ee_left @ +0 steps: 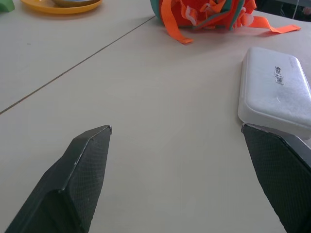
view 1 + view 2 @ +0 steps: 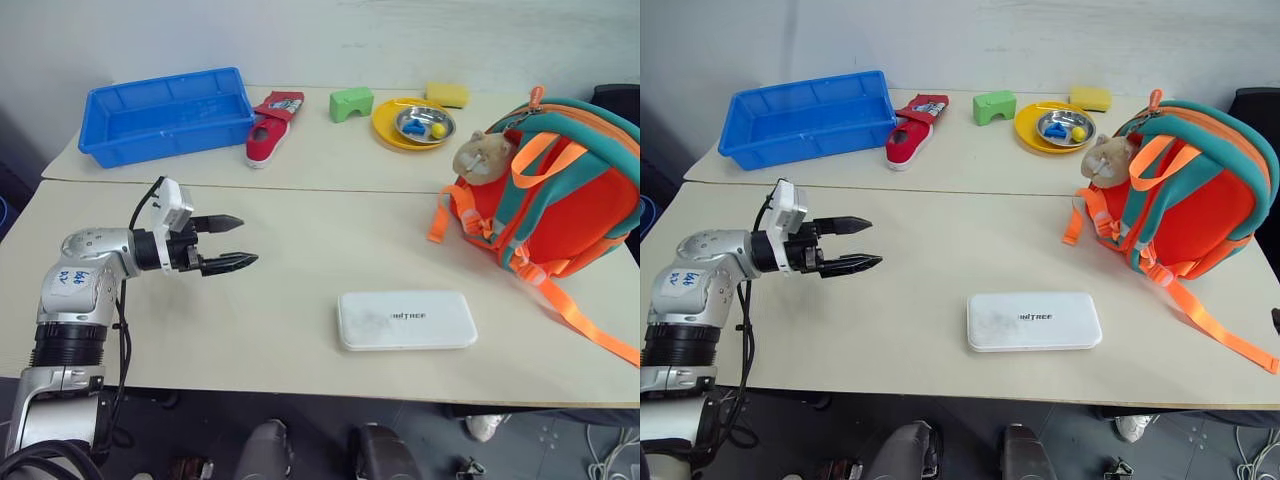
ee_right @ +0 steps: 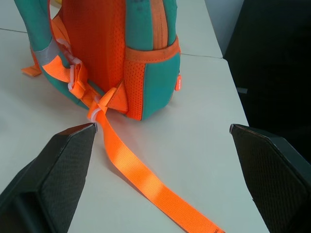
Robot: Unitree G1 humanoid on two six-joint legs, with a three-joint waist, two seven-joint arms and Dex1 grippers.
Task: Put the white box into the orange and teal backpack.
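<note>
One white box lies flat, long axis left-right; both end effectors gape wide, empty.

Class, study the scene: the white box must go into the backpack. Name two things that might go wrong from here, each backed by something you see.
1. The white box lies flat on the table, so the open left tool may slide it rather than lift it.
2. The orange and teal backpack looks closed on the side we see; loose orange webbing trails beside the open right tool and might snag.
</note>
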